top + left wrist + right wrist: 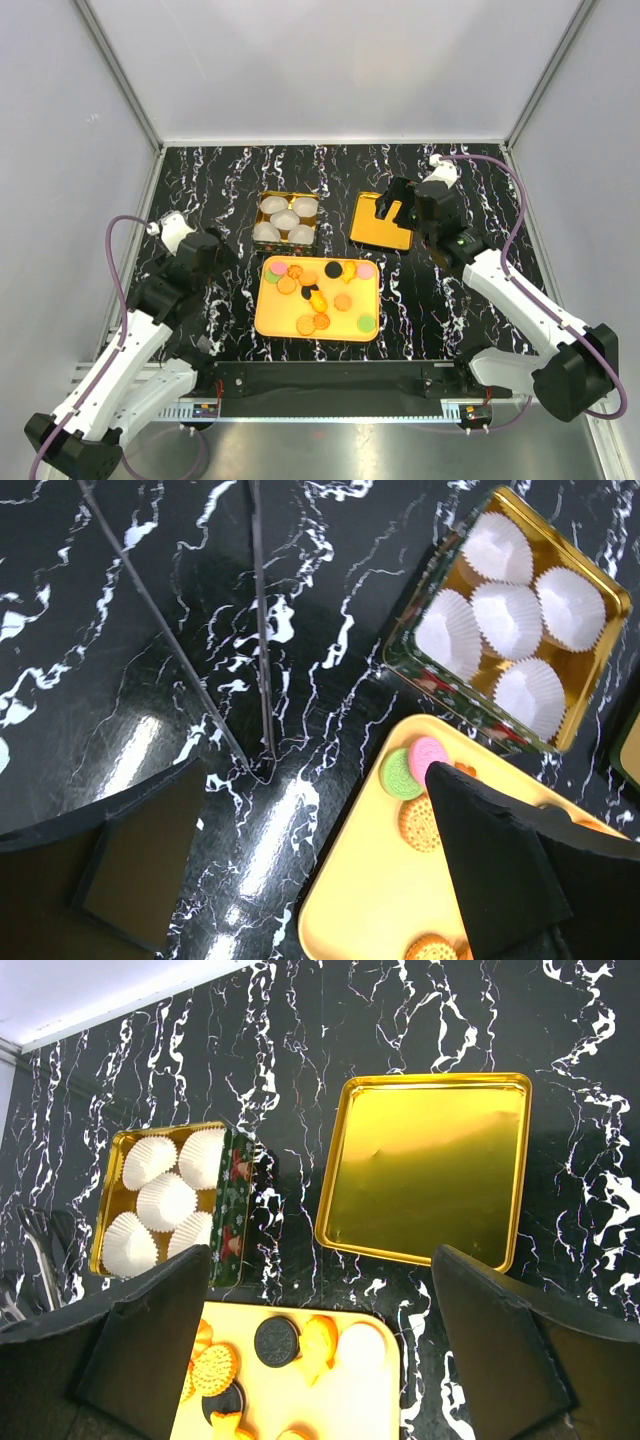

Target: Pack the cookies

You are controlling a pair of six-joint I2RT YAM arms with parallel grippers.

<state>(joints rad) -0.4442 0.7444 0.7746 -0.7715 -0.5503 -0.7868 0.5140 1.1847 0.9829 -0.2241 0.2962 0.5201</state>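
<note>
Black marble veined with white covers the table [200, 180], which pale panels close in at the far edge and along both sides. Bare stone runs along the far edge, down the left flank and to the right of the things in the middle. The left gripper [315, 770] hangs over that bare left flank, just beside the tray's far left corner, its jaws spread wide with nothing between them. The right gripper [322, 1250] hovers above the gold lid, jaws equally wide and empty. A yellow tray [280, 310] with rounded corners lies nearest the arm bases, centred between them. Just beyond its far edge stands a square gold tin [289, 194] with a green patterned side wall. To the tin's right, a strip of bare marble away, the gold lid [372, 228] lies flat, hollow side up. Five white crinkled paper cups [284, 219] fill the tin. The cookies [343, 301] all lie scattered on the tray, mostly orange, with pink and green ones at the far left corner and black ones near the middle.
</note>
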